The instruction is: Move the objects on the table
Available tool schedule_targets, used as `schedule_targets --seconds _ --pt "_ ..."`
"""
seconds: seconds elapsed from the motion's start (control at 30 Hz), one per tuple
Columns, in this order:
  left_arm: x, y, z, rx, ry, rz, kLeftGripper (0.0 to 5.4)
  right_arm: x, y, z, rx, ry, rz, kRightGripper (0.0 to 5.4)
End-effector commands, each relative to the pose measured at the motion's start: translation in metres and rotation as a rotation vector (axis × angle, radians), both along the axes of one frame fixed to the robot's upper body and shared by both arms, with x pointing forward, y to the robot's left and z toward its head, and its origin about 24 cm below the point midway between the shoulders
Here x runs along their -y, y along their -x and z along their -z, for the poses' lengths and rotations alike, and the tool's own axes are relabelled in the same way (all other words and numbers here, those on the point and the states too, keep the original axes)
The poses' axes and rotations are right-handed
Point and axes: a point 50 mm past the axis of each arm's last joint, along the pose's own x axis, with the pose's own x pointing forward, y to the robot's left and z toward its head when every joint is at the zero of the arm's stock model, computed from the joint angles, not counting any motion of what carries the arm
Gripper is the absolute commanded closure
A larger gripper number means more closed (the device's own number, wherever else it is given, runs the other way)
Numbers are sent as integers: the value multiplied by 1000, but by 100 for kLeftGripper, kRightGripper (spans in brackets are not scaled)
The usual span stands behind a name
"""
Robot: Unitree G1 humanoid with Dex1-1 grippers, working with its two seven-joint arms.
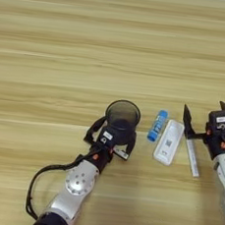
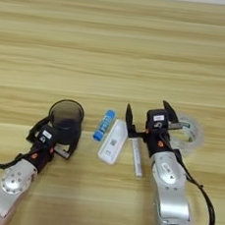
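Fingers point(image 2: 72, 138) of the left gripper point(image 1: 111, 134) straddle the dark cup point(image 1: 122, 116) near the middle of the counter point(image 1: 66, 55). The right gripper point(image 2: 146, 119) is released, its fingers spread over the far end of the marker point(image 2: 137, 157), whose long axis runs near to far. The glue stick point(image 2: 103, 125) and white device point(image 2: 113, 141) lie just left of it.

Even, bright, diffuse light is covering the worktop point(image 1: 68, 40) from far edge to near edge. Shadows are staying soft and short: a faint one is lying close under the dark cup point(image 1: 122, 114) and beside the white device point(image 1: 168, 141). No strong glare is showing on the wood. Fine detail is appearing slightly soft throughout, with grain stripes bowing mildly toward the edges.
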Motion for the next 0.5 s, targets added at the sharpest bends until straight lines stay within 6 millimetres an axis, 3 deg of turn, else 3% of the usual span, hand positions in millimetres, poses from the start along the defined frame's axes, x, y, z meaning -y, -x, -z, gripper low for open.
schedule_targets --seconds 0.03,0.5 --pt "-3 3 2 -18 -13 -3 1 0 0 -1 7 6 2 0" --pt "-4 20 2 -35 -28 32 1 0 0 -1 8 5 3 0"
